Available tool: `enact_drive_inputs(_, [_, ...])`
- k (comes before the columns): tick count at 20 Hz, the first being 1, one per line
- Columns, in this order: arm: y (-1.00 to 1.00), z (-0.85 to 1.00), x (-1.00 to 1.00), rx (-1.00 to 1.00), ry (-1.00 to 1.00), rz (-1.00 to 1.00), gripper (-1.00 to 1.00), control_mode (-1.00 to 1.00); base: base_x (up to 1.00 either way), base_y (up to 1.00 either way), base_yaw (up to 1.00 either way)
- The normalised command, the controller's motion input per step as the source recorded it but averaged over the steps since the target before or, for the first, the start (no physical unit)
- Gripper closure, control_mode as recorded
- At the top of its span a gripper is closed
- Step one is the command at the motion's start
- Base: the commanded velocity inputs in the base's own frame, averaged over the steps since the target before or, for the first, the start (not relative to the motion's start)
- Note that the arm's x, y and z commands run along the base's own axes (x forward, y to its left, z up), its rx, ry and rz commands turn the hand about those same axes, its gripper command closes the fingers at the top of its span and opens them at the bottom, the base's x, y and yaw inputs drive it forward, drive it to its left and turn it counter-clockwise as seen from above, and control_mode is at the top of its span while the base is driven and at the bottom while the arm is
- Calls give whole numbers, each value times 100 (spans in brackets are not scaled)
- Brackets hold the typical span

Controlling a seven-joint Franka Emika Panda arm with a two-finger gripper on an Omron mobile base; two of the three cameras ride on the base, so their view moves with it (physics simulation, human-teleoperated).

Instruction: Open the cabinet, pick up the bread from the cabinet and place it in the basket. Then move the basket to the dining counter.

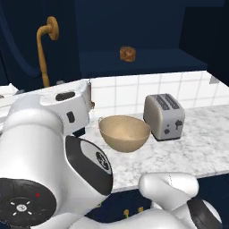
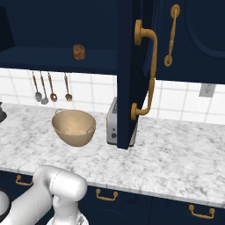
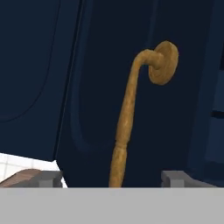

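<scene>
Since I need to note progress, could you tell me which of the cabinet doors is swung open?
The door standing edge-on in front of the toaster is open, baring the bread on its shelf; the door to its right lies shut.

Bread (image 1: 127, 53) on open cabinet (image 1: 143, 62) shelf

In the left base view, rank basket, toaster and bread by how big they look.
1. basket, widest, though the toaster beside it looks close in bulk
2. toaster
3. bread, clearly smallest; it sits farther back in the cabinet, which shrinks it somewhat
</scene>
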Motion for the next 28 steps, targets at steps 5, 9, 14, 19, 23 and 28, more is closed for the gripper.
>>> enact_drive_inputs(5, [-94,0,-96,4,0,7,-100,-100,0,0,0])
enact_drive_inputs(9, [-100,0,-66,11,0,12,-100,-100,0,0,0])
enact_drive_inputs(14, [-100,1,-9,15,1,15,-100,-100,0,0,0])
enact_drive_inputs(19, [-100,0,19,18,4,20,-100,-100,0,0,0])
enact_drive_inputs(23, [-84,0,67,20,0,41,-100,-100,0,0,0])
enact_drive_inputs(28, [-21,0,78,9,-3,44,-100,-100,0,0,0])
